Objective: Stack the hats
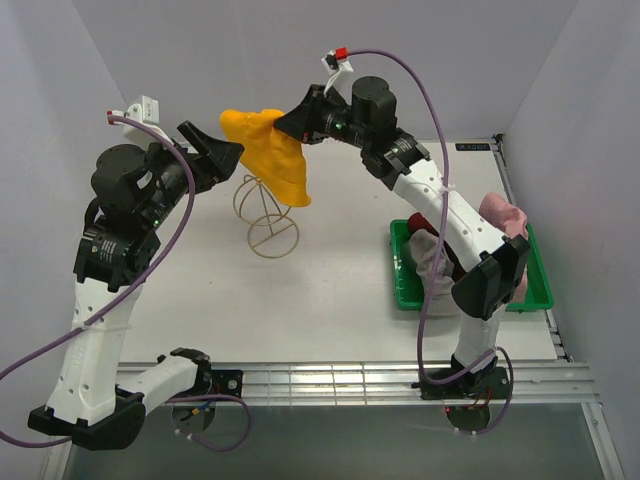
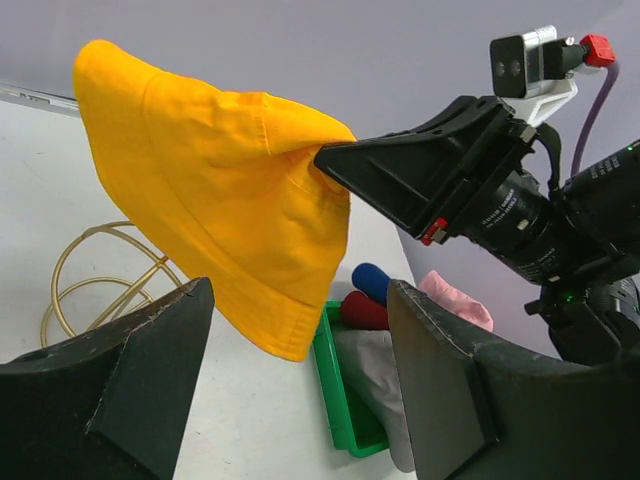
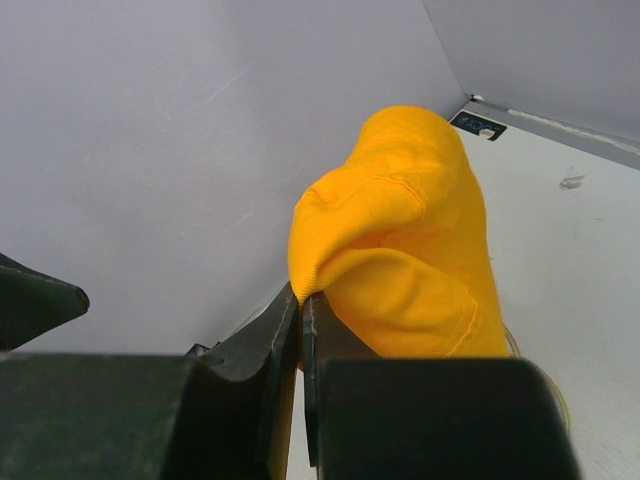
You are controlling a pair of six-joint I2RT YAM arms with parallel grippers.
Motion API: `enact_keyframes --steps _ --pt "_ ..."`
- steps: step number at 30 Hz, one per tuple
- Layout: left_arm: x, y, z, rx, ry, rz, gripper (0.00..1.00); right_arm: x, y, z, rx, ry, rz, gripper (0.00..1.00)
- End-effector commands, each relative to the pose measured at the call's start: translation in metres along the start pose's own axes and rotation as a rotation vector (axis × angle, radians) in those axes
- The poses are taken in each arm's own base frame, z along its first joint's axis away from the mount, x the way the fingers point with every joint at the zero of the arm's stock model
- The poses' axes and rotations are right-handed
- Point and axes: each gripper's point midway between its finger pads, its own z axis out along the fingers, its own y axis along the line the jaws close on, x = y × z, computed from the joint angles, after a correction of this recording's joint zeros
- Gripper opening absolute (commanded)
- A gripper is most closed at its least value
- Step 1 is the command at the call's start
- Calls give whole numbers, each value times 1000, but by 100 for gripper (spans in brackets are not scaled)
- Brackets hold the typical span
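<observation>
**Only the beginning: nothing stacked yet**

Clenched with the right gripper (image 3: 302,300) on a fold of the yellow hat (image 1: 270,155), close to the crown. Held up in the air over the gold wire stand (image 1: 268,215), toward the far edge of the table (image 1: 330,300) and a little left of its middle, with the brim hanging down. Not possible to tell whether touching the stand or only hanging in front of it.

Waiting just beside this hat with the left gripper (image 2: 300,295), fingers spread wide and grasping nothing.

Lying in the green tray (image 1: 415,296) at the right edge of the table: the pink hat (image 1: 503,215), the dark red hat (image 1: 425,222), the grey hat (image 1: 428,265) and the royal blue hat (image 2: 372,281), heaped loosely together and not as a tidy stack.

Judged as the first step only. Probably left to do: setting the yellow hat down over the stand, then bringing the four others on top, one by one.
</observation>
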Motion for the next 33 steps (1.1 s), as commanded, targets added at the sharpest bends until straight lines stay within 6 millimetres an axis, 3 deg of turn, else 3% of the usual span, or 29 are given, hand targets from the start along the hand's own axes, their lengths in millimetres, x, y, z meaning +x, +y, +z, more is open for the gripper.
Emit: enact_keyframes --steps 1,5,14,33 --pt "-20 -9 -11 14 -69 3 80 -24 47 7 -146 -71 -11 8" --pt "-21 -10 -13 14 -73 9 80 -11 48 18 -138 -43 -13 8" --pt "-19 -7 -15 5 -74 9 80 36 25 31 -68 57 -15 8" --pt "-17 -5 -11 -6 -55 21 80 -7 64 17 -147 -18 -38 8"
